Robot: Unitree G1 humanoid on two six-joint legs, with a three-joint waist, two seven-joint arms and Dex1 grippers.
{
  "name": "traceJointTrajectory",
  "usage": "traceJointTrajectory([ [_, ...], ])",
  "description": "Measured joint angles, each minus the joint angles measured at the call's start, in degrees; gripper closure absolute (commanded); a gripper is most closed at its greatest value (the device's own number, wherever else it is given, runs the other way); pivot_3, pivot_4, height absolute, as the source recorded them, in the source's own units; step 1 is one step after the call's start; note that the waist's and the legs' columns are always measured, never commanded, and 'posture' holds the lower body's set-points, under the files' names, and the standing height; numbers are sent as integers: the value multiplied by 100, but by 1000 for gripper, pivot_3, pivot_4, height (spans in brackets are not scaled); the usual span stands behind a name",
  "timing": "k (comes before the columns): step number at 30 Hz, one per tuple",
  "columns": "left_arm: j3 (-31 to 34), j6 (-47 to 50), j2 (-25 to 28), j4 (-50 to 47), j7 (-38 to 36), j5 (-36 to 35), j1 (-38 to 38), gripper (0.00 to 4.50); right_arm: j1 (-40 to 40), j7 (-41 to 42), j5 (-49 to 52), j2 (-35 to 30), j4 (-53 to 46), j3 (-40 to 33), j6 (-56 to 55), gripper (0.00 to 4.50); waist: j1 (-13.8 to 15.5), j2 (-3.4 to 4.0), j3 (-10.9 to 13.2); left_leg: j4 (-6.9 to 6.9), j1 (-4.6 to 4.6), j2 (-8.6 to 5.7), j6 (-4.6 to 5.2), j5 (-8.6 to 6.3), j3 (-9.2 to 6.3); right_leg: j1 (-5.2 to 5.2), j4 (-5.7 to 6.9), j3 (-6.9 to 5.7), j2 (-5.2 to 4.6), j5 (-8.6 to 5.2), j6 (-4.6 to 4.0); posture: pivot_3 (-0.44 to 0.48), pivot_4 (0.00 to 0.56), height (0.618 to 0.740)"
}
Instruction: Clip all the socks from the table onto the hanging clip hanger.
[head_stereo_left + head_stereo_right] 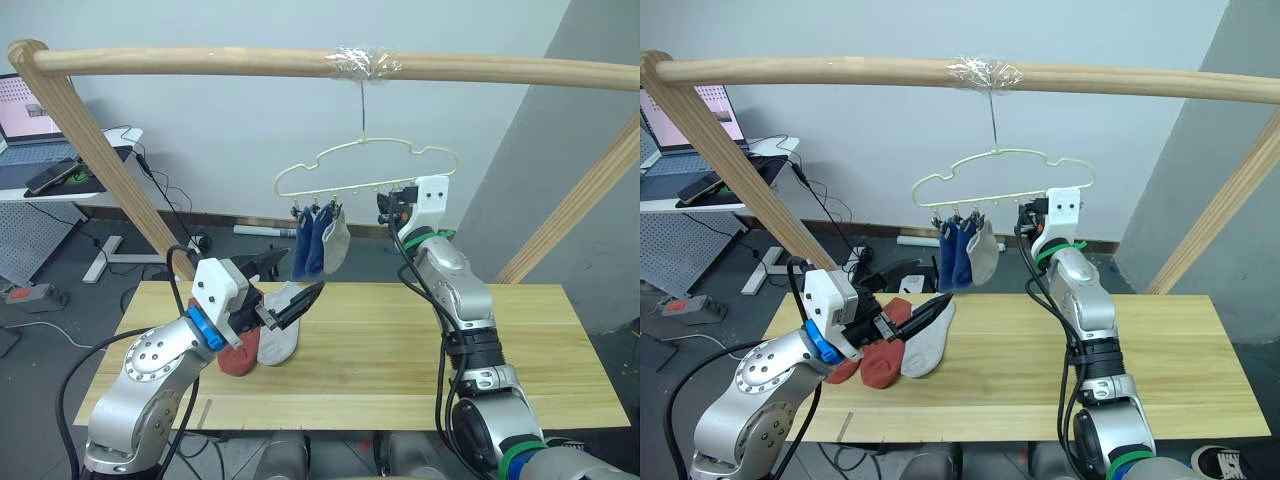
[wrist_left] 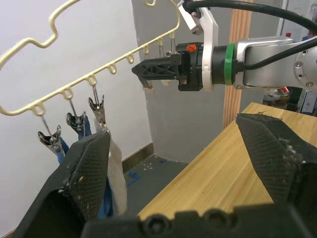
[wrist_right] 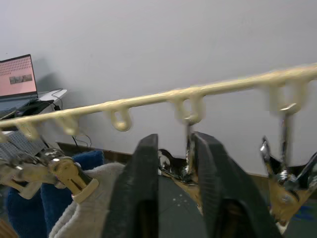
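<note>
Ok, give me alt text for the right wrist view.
The right gripper pinches a metal clip hanging from the pale clip hanger. Beside it, a light grey sock and blue socks hang clipped.

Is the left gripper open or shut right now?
Open. In the left wrist view the left gripper has its two black fingers spread wide apart, with nothing held between them; the clip hanger shows through the gap.

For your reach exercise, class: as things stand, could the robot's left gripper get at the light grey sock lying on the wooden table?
Probably yes. The left gripper hangs open well above the light grey fabric sock on the light wooden plank table, with nothing between them; the rust-red socks lie to the side.
</note>
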Motion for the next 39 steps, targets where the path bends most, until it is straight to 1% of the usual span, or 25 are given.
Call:
traceJointTrajectory([
  [1, 0, 0, 0, 0, 0, 0, 0, 0, -15, 2, 5, 0, 0, -2, -1, 4480, -1, 0, 0, 0, 0, 0, 0, 0, 0, 0, 0, 0, 0, 0, 0, 45, 86, 740],
  [7, -2, 19, -20, 0, 74, 0, 0, 0, -75, 21, 233, -11, -7, -156, 147, 4480, -2, 0, 0, 0, 0, 0, 0, 0, 0, 1, 0, 1, 0, 0, 1, 40, 97, 740],
  [12, -59, 268, -36, 47, 302, 64, -13, 0, -162, 56, 631, -130, -182, -295, 794, 4480, -5, 1, -1, 0, 2, 0, 1, 0, -1, 2, 1, 0, 0, -2, 2, 31, 103, 740],
  [15, -173, 399, -14, 465, 495, 375, -16, 0, -214, 102, 837, -276, -409, -346, 1392, 4480, -10, 6, -3, 0, 4, 0, 3, 1, -2, 3, 1, -1, 0, -13, 18, 11, 114, 740],
  [18, -371, 438, -78, 1379, 721, 840, -86, 0, -266, 124, 1003, -469, -712, -364, 2040, 4480, -8, 9, -4, 0, 5, -1, 4, 2, -2, 3, 2, -2, 0, -16, 21, -10, 120, 740],
  [21, -651, 338, -209, 2251, 782, 1266, -258, 0, -275, 127, 1092, -586, -967, -362, 2478, 4480, -11, 11, -3, 0, 1, -1, 5, 2, -3, 2, 1, -5, 0, -16, 22, -31, 127, 740],
  [24, -972, -17, -471, 3313, 836, 1728, -691, 0, -266, 97, 1154, -607, -1183, -370, 2816, 4480, -16, 11, -2, 0, 0, -1, 5, 2, -3, 1, -2, -5, 0, -16, 22, -49, 133, 740],
  [28, -1247, -848, -827, 4985, 925, 2331, -1450, 0, -213, 13, 1217, -606, -1382, -404, 3027, 4480, -30, 11, -2, 0, 0, -1, 5, 2, -2, 1, -2, -6, 0, -16, 22, -78, 140, 740],
  [31, -1290, -1403, -1040, 6177, 1051, 2652, -1968, 0, -146, -63, 1259, -583, -1576, -424, 3142, 4480, -74, 11, -2, -1, -4, -1, 5, 2, -3, 0, -4, -6, 0, -16, 24, -100, 149, 740],
  [34, -1265, -1766, -1123, 7065, 1156, 2831, -2388, 0, -102, -153, 1292, -571, -1744, -438, 3234, 4480, -119, 10, -1, -1, -7, -2, 5, 1, -6, 0, -6, -8, 0, -17, 25, -109, 150, 740],
  [37, -1220, -1919, -1155, 7652, 1216, 2935, -2646, 0, -67, -204, 1306, -569, -1848, -443, 3294, 4480, -171, 9, -1, -1, -8, -2, 6, 1, -6, 0, -6, -10, -1, -17, 26, -110, 152, 740],
  [39, -1175, -1840, -1200, 7998, 1149, 2949, -2796, 0, -62, -256, 1305, -571, -1899, -454, 3318, 4480, -174, 10, -1, -1, -7, -2, 5, 1, -9, 0, -6, -13, -1, -18, 27, -112, 153, 740],
])
